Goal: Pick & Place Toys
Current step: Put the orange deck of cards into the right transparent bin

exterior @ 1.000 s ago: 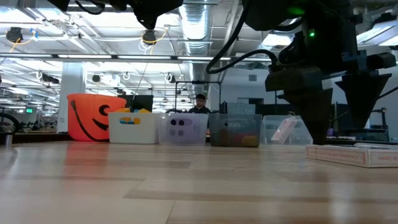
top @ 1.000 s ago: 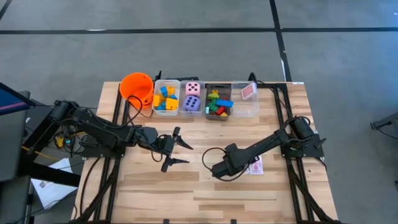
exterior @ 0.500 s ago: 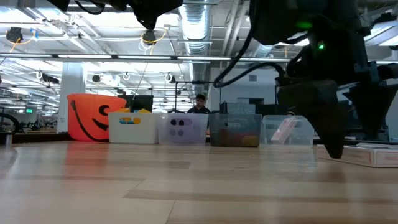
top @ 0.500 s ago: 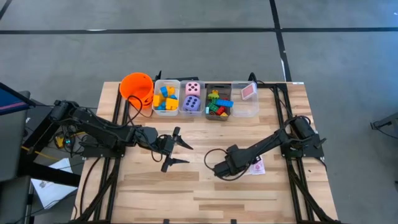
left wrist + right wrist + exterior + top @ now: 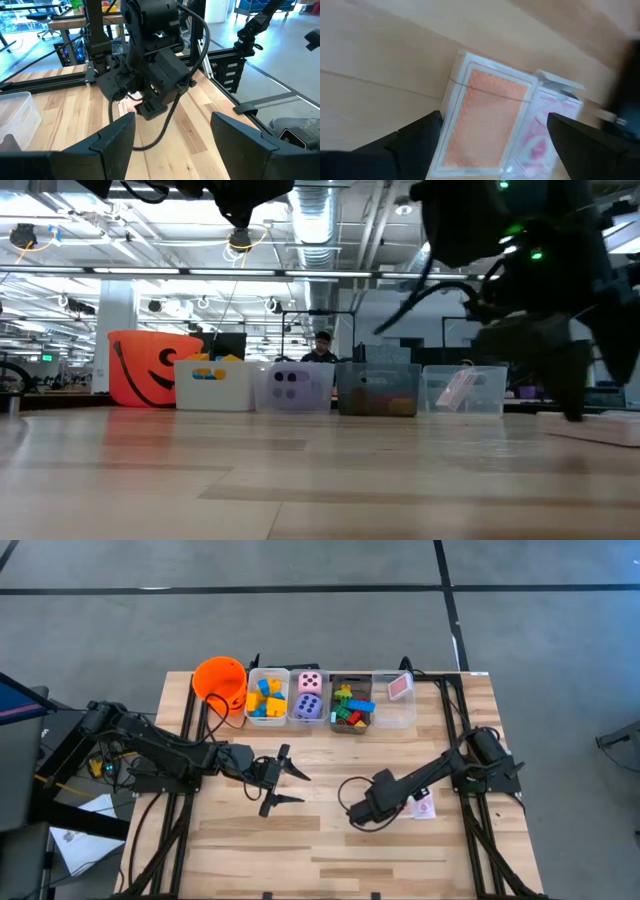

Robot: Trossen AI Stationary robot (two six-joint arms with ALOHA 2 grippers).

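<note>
Two pink-white card packs (image 5: 492,120) lie side by side, flat on the wooden table near its right side (image 5: 423,806). My right gripper (image 5: 495,150) hangs open just above them, pointing steeply down, one finger on either side and pushing them along. My left gripper (image 5: 285,785) waits open over the middle of the table, holding nothing. The other toys rest in bins at the far edge: yellow and blue blocks (image 5: 265,698), a pink and a purple die (image 5: 309,696), mixed blocks (image 5: 351,706) and one card (image 5: 399,687).
An orange bucket (image 5: 220,680) stands upright at the left end of the bin row. Black frame rails (image 5: 455,730) run along the table's sides. Bare wood spreads along the near edge. A person (image 5: 322,345) sits in the room behind the bins.
My right gripper has gone toward the table's right edge, to above the card packs, and has tipped to point more steeply down. The cards have slid the same way.
</note>
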